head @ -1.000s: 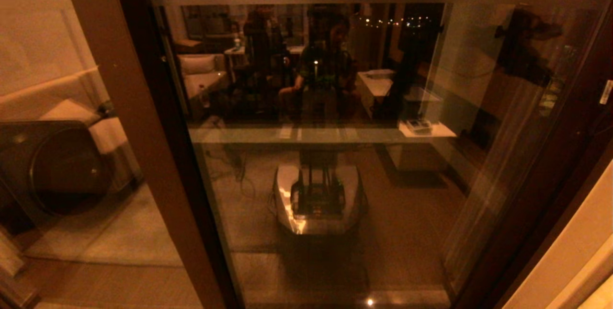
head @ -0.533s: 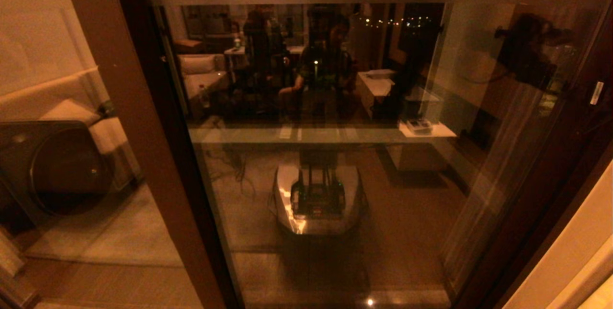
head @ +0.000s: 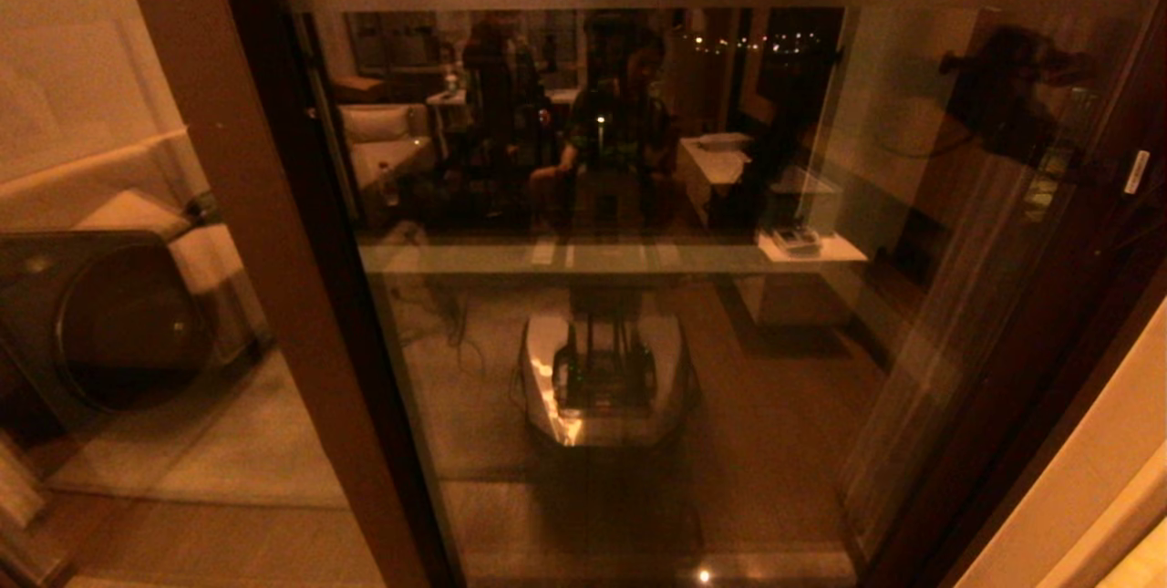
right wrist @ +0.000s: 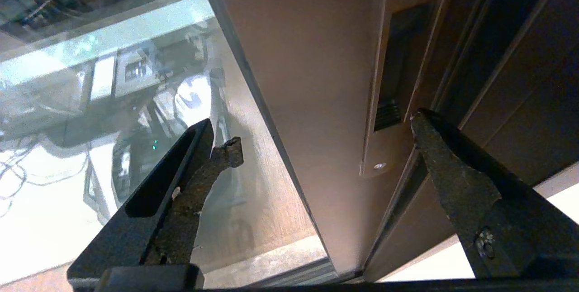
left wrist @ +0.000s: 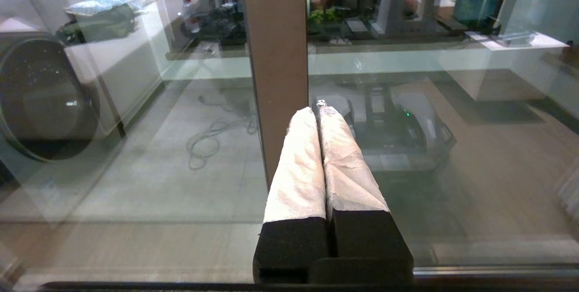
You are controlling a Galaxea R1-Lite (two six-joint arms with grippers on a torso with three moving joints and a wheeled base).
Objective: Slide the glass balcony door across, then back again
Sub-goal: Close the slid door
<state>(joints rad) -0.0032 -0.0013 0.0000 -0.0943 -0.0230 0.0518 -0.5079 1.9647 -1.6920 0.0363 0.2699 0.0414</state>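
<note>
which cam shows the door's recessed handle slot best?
Right wrist view: the handle slot on the glass balcony door sits close up, between the open right end effector fingers. Head view shows only the dark door edge; left wrist view shows none of it.

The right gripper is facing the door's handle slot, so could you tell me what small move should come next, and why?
Probably ease the right gripper forward so one fingertip enters the handle slot: its fingers are open astride the door stile, touching nothing.
</note>
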